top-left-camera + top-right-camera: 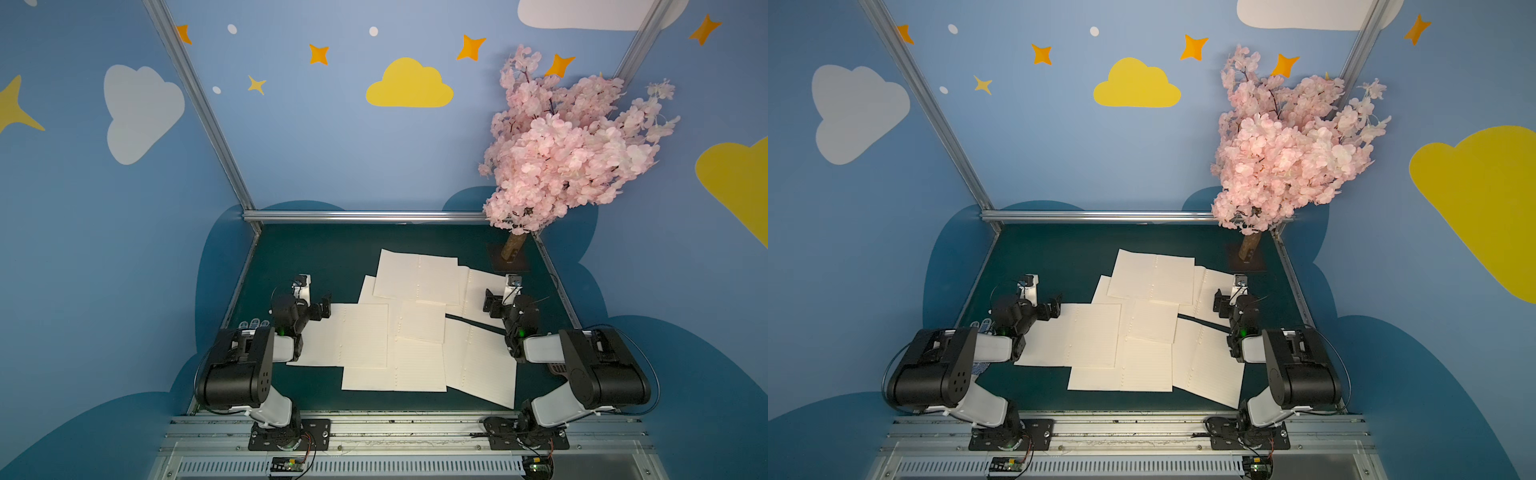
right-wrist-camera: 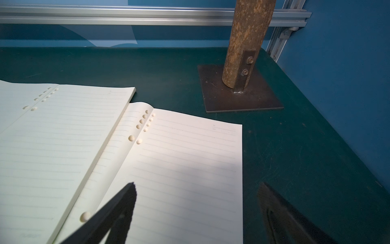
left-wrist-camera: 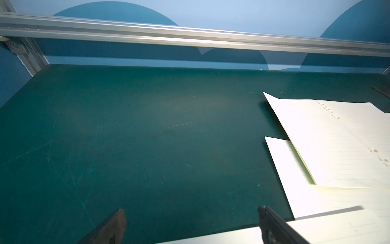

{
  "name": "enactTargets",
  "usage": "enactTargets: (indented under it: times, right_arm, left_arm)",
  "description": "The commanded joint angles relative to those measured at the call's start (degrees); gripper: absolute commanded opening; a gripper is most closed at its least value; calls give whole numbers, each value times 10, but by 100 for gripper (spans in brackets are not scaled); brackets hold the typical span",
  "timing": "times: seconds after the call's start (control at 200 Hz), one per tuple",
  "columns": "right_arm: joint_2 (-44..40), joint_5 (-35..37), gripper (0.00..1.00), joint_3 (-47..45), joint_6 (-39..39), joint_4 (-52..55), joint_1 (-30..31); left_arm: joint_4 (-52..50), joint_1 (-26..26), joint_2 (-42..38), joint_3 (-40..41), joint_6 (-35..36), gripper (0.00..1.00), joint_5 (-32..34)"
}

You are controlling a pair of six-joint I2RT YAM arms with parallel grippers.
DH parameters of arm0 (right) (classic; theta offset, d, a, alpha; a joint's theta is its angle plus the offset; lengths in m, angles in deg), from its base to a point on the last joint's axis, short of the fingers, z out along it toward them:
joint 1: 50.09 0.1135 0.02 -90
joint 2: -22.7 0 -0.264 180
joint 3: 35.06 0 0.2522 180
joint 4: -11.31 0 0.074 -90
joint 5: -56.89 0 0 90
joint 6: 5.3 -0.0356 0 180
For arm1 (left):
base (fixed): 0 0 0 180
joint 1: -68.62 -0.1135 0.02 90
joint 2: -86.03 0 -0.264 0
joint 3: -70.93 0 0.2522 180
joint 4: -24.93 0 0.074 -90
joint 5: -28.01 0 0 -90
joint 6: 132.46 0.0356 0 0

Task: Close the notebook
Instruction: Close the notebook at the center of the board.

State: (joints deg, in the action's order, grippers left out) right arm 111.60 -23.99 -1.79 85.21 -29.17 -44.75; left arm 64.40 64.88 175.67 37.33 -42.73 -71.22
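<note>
Several open notebooks with cream lined pages lie overlapped on the green mat (image 1: pixel 316 257) in both top views. One lies at the back (image 1: pixel 417 274), one at the left (image 1: pixel 345 336) and one at the right front (image 1: pixel 478 361). My left gripper (image 1: pixel 323 306) is open at the left notebook's far corner. In the left wrist view the gripper (image 3: pixel 191 209) hangs over bare mat, with a page edge (image 3: pixel 316 226) beside one finger. My right gripper (image 1: pixel 492 300) is open. In the right wrist view it (image 2: pixel 197 184) hangs above the outer page of an open notebook (image 2: pixel 179 169) and holds nothing.
A pink blossom tree (image 1: pixel 561 153) stands at the back right; its trunk (image 2: pixel 244 42) is bolted to a dark metal plate (image 2: pixel 263 99) close to the right gripper. Aluminium rails (image 1: pixel 365 216) border the mat. A dark narrow strip (image 1: pixel 473 324) shows between the right-hand notebooks.
</note>
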Motion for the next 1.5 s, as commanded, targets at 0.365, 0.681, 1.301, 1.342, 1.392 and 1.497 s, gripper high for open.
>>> enactTargets:
  times: [0.365, 0.681, 1.301, 1.342, 1.392, 1.497]
  right_arm:
    - [6, -3, 92, 10, 6, -14, -2]
    - [6, -4, 92, 9, 5, -16, -2]
    - [-59, 44, 92, 34, -7, 80, 1]
    - [-75, 64, 92, 50, -14, 123, 1]
    - [-94, 84, 92, 78, -19, 193, 2]
    - [-120, 112, 92, 145, -31, 331, 3]
  left_arm:
    - [6, -2, 6, -11, 4, 100, -6]
    - [9, -1, 5, -9, 5, 100, -7]
    - [-36, 17, -102, 11, 9, 100, 56]
    - [-74, 26, -131, 2, 15, 100, 71]
    - [-135, 37, -166, -18, 11, 100, 95]
    - [-258, 43, -225, -78, -28, 100, 108]
